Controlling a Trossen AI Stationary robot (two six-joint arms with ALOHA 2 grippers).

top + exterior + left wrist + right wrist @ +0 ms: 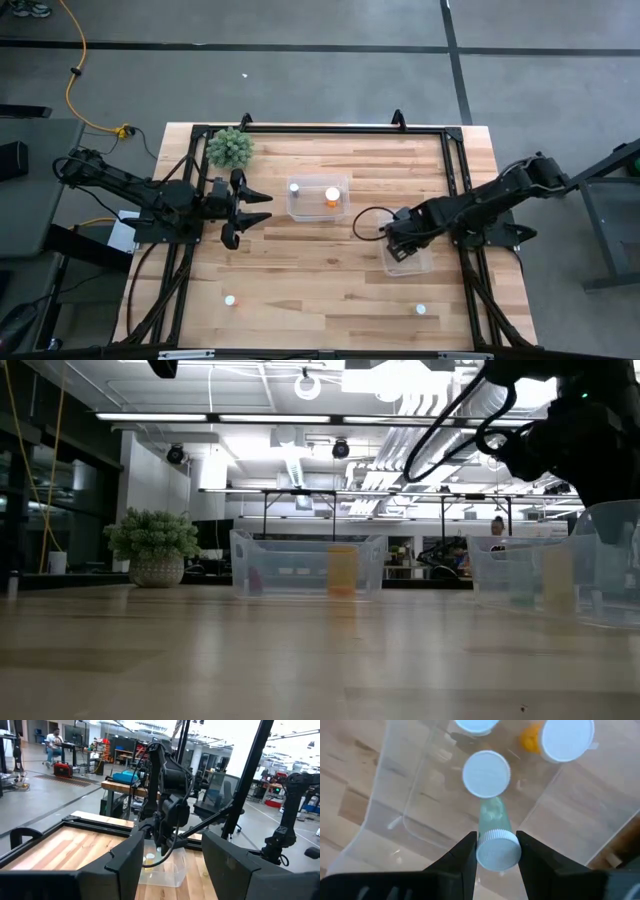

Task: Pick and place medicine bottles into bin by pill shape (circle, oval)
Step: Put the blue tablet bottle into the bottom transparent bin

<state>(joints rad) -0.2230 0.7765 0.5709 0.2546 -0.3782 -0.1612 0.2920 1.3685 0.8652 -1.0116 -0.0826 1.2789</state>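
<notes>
My right gripper (400, 240) points down over the right clear bin (408, 260) and is shut on a green medicine bottle with a white cap (498, 852). Under it in that bin stand a white-capped bottle (486, 774), an orange bottle (565, 737) and one more cap (475, 725). My left gripper (248, 206) is open and empty above the table, left of the centre clear bin (318, 212). That bin holds a white-capped bottle (294, 187) and an orange one (332, 196). Two bottles stand loose near the front edge (229, 299), (420, 310). My right gripper pinches the green bottle by its white cap (492, 865), one finger (465, 857) on each side of it. The fingers come from above, pointing down. The green body (492, 817) hangs below the cap into the bin's opening, clear of the bottles under it.
A green spiky plant in a pot (230, 148) stands at the far left of the table. A black frame (320, 130) runs around the table's edges. In the low view the centre bin (305, 565) and the right bin (560, 575) stand apart on bare wood.
</notes>
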